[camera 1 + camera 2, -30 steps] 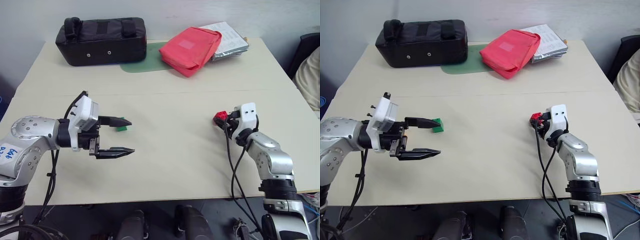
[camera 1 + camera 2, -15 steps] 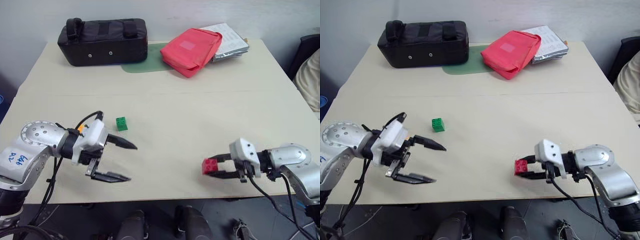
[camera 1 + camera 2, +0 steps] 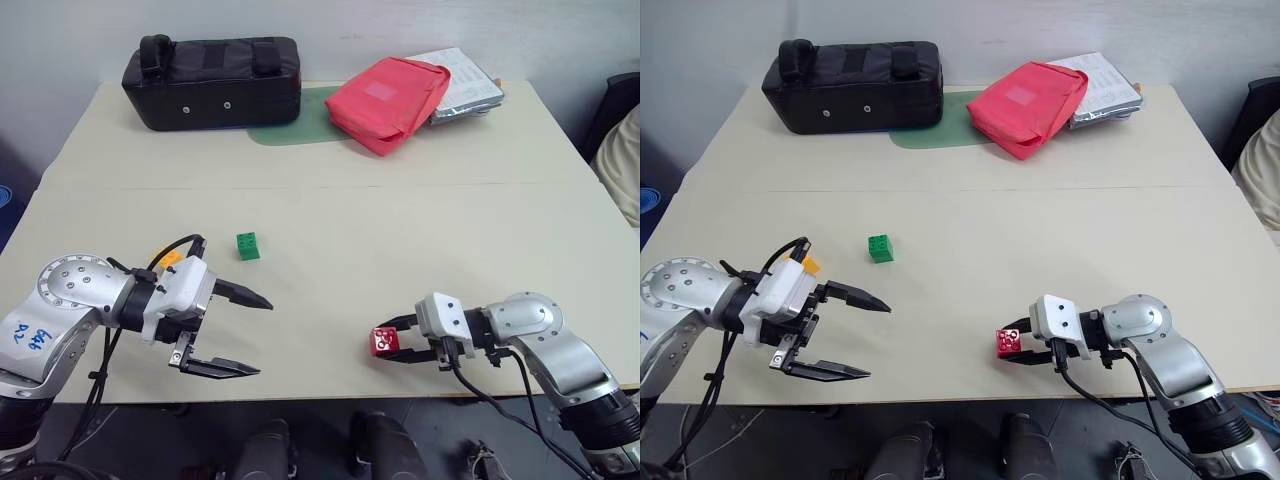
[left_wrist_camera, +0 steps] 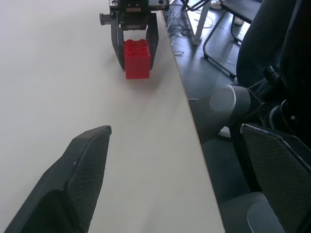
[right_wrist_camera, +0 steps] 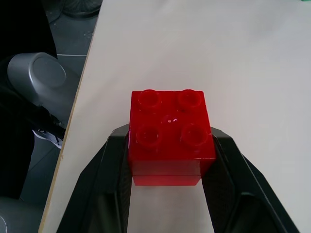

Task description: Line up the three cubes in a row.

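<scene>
Right hand [image 3: 400, 342] clamped on the small red studded plastic brick [image 3: 385, 341], held low over the pale table [image 3: 400, 230] near its front edge. Left hand [image 3: 235, 334] empty, fingers spread wide; small green studded brick [image 3: 247, 245] lies just beyond it, small orange-yellow brick [image 3: 171, 258] tucked behind its wrist. Step in hand, by my reading: carrying red toward the row; next it needs setting down right here near the front edge.

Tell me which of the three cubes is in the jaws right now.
The red cube, clamped in the right gripper near the table's front edge. The green cube sits free on the table; the orange-yellow cube lies behind the open left gripper.
</scene>
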{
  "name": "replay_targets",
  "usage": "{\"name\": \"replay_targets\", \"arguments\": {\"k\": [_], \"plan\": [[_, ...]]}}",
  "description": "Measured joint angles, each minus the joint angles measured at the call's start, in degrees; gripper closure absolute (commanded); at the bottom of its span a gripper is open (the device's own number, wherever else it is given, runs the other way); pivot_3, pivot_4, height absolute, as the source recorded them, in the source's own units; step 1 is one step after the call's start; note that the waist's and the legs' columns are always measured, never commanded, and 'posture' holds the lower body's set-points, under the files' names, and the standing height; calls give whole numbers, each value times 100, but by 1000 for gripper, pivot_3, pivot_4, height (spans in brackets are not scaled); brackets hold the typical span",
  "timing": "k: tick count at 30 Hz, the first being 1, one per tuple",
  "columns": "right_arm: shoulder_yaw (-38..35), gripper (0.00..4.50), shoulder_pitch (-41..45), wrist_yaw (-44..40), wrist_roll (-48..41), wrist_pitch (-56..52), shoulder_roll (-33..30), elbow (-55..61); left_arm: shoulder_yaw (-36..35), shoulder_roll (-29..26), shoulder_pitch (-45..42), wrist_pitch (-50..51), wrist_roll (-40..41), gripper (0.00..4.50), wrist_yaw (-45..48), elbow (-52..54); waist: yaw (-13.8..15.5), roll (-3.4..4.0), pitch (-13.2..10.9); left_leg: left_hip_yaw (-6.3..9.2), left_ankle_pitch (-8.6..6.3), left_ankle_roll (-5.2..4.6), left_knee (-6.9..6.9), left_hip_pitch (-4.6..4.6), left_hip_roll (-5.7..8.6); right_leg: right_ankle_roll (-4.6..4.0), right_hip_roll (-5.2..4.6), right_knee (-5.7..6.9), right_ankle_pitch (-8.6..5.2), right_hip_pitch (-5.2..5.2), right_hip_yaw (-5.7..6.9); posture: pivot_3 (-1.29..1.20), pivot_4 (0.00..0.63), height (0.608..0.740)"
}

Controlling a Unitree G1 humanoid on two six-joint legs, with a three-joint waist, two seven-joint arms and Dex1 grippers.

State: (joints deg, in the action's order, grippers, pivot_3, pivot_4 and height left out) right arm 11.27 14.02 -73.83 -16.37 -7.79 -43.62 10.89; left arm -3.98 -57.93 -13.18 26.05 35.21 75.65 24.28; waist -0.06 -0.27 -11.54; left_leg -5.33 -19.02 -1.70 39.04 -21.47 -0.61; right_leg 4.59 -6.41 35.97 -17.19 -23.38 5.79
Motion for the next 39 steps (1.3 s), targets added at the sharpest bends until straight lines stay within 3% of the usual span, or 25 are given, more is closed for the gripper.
{"name": "replay_targets", "arguments": {"k": [8, 17, 22, 27, 34, 39], "plan": [[241, 3004, 89, -67, 195, 246, 143, -347, 2, 1, -15, 1, -14, 0, -79, 0, 0, -1, 0, -1, 0, -1, 1, 0, 0, 0, 0, 0, 0, 1, -1, 0, 150, 740], [278, 20, 166, -110, 226, 210, 132, -618, 5, 45, -64, -53, -20, 0, -122, -2, -1, 0, 0, 0, 0, -1, 2, 1, 0, 0, 0, 2, 0, 0, 0, 0, 150, 740], [-42, 20, 78, -220, -19, 7, -243, -310, -261, 43, 301, -47, -37, 0, -289, -32, 1, 0, 0, 1, -2, -3, 2, 0, -1, 0, -1, 1, 0, 1, 0, 0, 150, 740], [-977, 20, 263, -369, -914, -812, -844, 71, -1441, 142, 1582, 204, -93, 0, -925, -4, -22, 0, 0, 4, -4, -2, 1, 5, -7, -1, -1, 0, 0, 3, 1, 0, 150, 740], [-1560, 20, 1199, -300, -1883, -1876, -999, 192, -3413, 1432, 3577, 324, -393, 0, -2131, 227, -16, -3, 1, 6, -23, -5, 0, 5, -9, -2, -10, -12, -1, 4, -3, 0, 150, 740], [-1617, 20, 1404, -268, -2033, -2129, -978, 203, -3813, 1627, 4229, -128, -660, 0, -2058, 115, 72, -9, 5, 7, -36, -13, 1, 4, -4, -5, -22, -18, 0, 6, 0, 0, 150, 740]]}}
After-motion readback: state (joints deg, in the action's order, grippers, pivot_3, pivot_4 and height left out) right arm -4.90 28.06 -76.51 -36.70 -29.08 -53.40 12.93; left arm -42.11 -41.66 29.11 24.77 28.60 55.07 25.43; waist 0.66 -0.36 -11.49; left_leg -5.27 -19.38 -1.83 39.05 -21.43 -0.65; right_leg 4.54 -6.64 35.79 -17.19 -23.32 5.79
